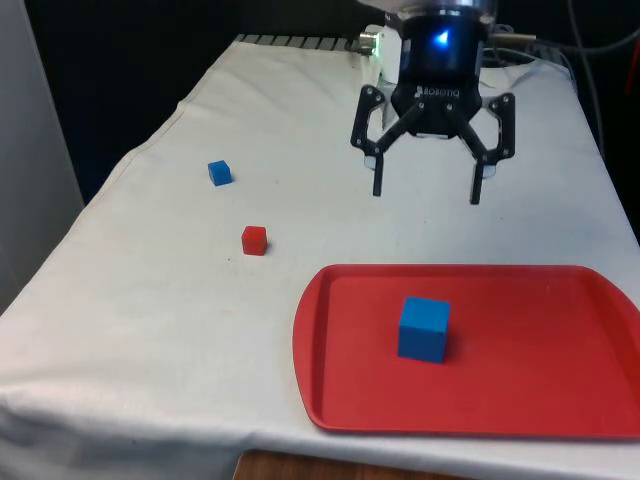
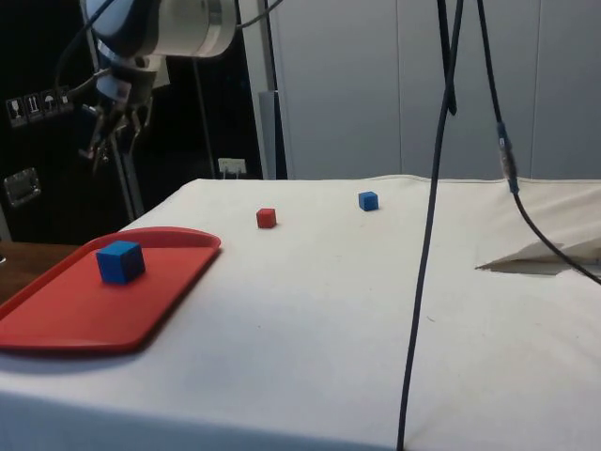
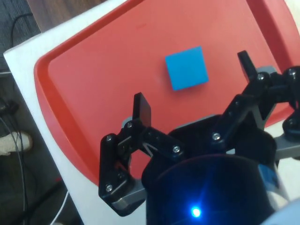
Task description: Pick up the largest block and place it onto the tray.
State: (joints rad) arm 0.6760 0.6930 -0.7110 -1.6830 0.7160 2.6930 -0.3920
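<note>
On the counter (image 1: 150, 330), toward the front view's left, a small blue block (image 1: 220, 173) sits farthest back. A small red block (image 1: 254, 240) lies nearer the camera and just to its right. Both are well apart from the red tray (image 1: 330, 400), which takes up the front view's right.

The largest block, a blue cube (image 1: 424, 328), rests flat on the tray, a little left of the tray's middle. In the side view the cube (image 2: 120, 261) stands square on the tray floor (image 2: 56, 319), clear of the rim.

The end effector (image 1: 427, 192) hangs in the air almost straight above the cube, with open space between them. The cube lies below it in the front view. In the wrist view the cube (image 3: 186, 67) shows between and beyond the two fingers (image 3: 142, 108), untouched.

The fingers are spread wide and hold nothing.

Judging from this layout, the placing looks done, and a clear lift away is all that seems left.
</note>
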